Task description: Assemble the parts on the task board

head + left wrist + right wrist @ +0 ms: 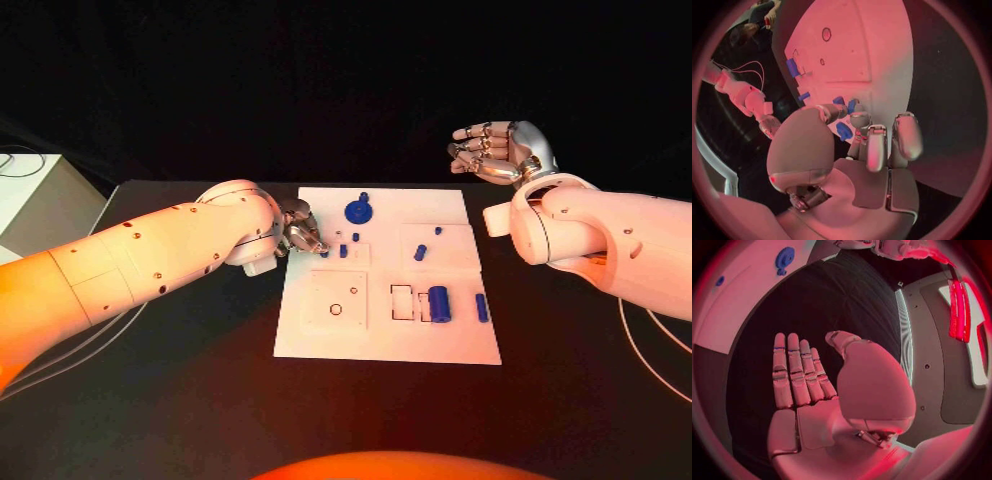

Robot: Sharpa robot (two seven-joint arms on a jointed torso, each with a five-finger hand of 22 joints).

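Parts in blue are lying on the white task board (387,345), which is sitting in the middle of the black table (173,400). Near the board's far edge a round blue part with a short stem (358,210) is lying flat. Toward the board's right side a blue cylinder (440,304) is lying beside a thin blue bar (480,307), the two apart from each other. Two small blue pins (421,252) are standing further back on the board.

At the board's left edge the left hand (299,230) is reaching in from the side, its fingers bent down over the board. In the left wrist view its fingertips (856,120) are closing around a small blue piece (844,131), and other blue pieces are lying just beside them; I cannot tell if the piece is lifted off the board.

Beyond the board's far right corner the right hand (495,150) is hanging above the table, well apart from the board. Its fingers (795,371) are partly curled and side by side, holding nothing.
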